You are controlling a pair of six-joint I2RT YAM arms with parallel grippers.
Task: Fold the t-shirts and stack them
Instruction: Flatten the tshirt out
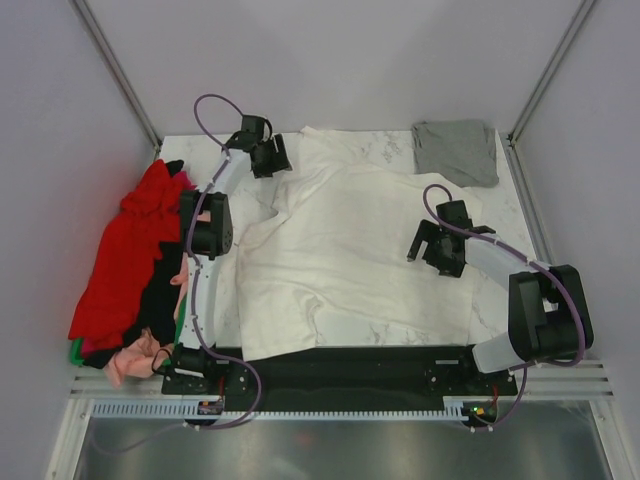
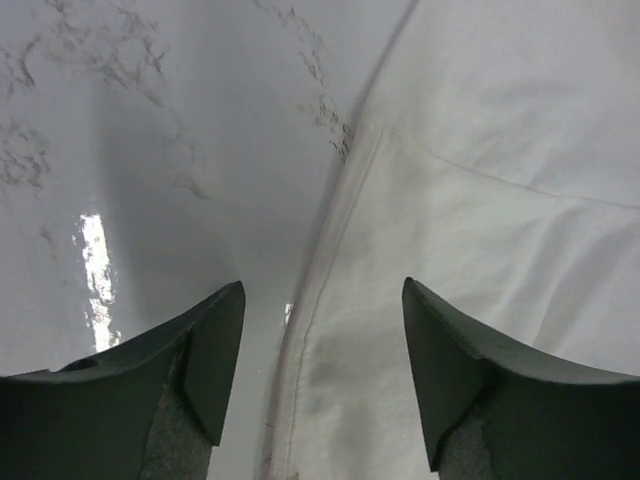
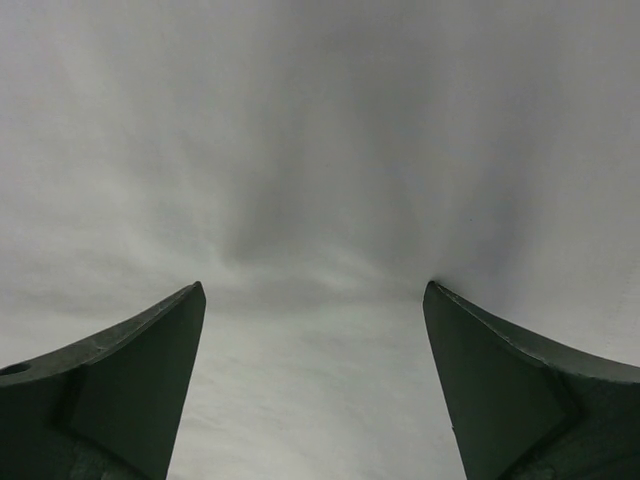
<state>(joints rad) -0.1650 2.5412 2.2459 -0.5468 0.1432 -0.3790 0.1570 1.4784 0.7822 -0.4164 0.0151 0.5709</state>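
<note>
A large white t-shirt point(image 1: 340, 250) lies spread and rumpled across the middle of the table. My left gripper point(image 1: 272, 160) is at its far left corner. In the left wrist view this gripper point(image 2: 322, 335) stands open, its fingers astride the shirt's stitched hem point(image 2: 305, 330), one over the bare marble and one over the cloth. My right gripper point(image 1: 422, 250) hovers low over the right side of the white t-shirt. It is open point(image 3: 315, 290), with only white cloth point(image 3: 320, 200) below and nothing held. A folded grey t-shirt point(image 1: 457, 150) lies at the back right.
A heap of t-shirts, red point(image 1: 125, 255) over black, pink point(image 1: 135, 360) and green, hangs over the table's left edge. The marble table top point(image 1: 500, 230) shows along the right and at the far left corner point(image 2: 150, 150). Metal frame posts stand at the back corners.
</note>
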